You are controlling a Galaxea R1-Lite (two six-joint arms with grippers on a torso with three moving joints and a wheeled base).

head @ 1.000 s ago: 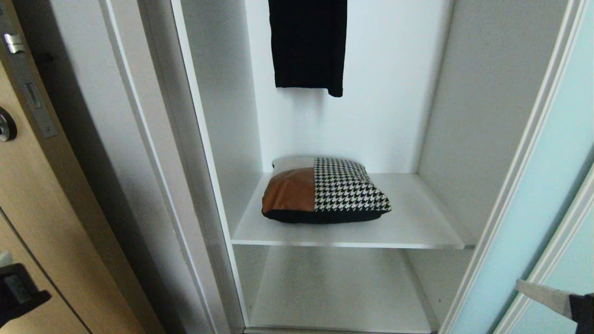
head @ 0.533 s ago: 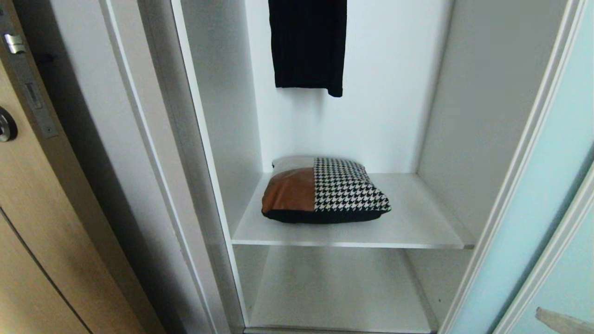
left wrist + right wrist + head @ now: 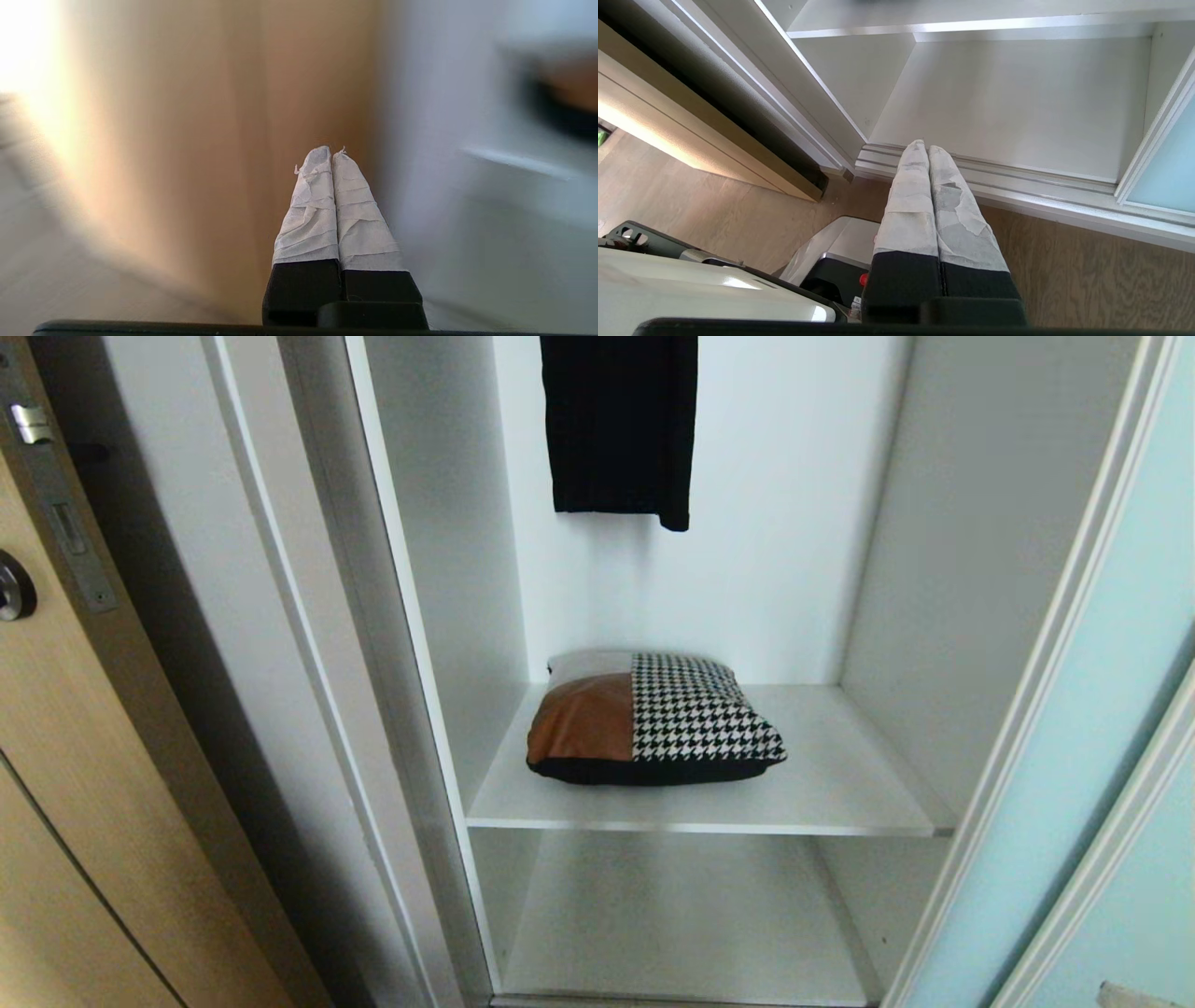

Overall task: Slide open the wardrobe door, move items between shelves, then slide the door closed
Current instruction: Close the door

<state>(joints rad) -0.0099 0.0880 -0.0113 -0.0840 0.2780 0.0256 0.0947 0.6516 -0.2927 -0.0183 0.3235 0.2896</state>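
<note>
The cushion [image 3: 653,719], tan leather and houndstooth with a black underside, lies flat on the upper white shelf [image 3: 840,784] of the open wardrobe. Below it is a bare lower shelf [image 3: 681,924] [image 3: 1017,93]. The sliding wardrobe door [image 3: 1074,756] [image 3: 1162,172], pale blue-green glass, stands pushed to the right. My left gripper [image 3: 331,154] is shut and empty, low in front of the wood door; the cushion [image 3: 565,88] shows blurred off to one side. My right gripper [image 3: 927,147] is shut and empty, low over the floor before the wardrobe's bottom track [image 3: 1017,182].
A black ribbed garment [image 3: 621,425] hangs above the cushion. A light wood door [image 3: 56,756] with a metal latch plate stands ajar at the left. The robot's own base [image 3: 691,289] and the wood floor [image 3: 1087,280] lie below the right gripper.
The left gripper has moved out of the head view at the bottom left. The right gripper has moved almost out of the bottom right corner. The cushion and door have not moved.
</note>
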